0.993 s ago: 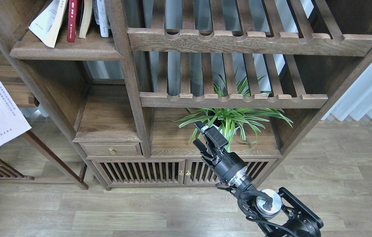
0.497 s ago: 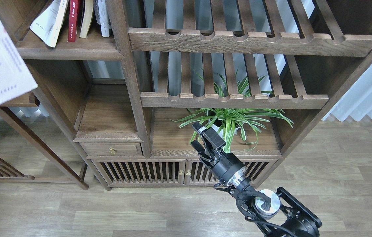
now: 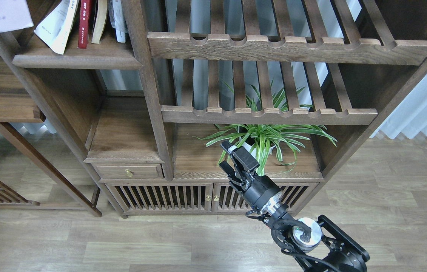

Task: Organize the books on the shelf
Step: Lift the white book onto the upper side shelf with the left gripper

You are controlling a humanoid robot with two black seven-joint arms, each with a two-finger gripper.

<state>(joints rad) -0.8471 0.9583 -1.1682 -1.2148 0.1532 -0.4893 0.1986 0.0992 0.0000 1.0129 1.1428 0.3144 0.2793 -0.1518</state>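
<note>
Dark-brown shelf (image 3: 77, 58) with 4 leaning books (image 3: 85, 22); right gripper (image 3: 232, 156), fingers slightly apart, empty

A spider plant (image 3: 264, 138) sits under slatted racks (image 3: 270, 113), above a slatted cabinet (image 3: 160, 196)

top-left shelf (image 3: 73, 58): front strip bare; books (image 3: 85, 22) fill the back
middle-left cubby (image 3: 122, 128): open
plant bay: spider plant (image 3: 266, 138) stands about the middle, far left free
right gripper (image 3: 232, 158): just before the plant
</note>
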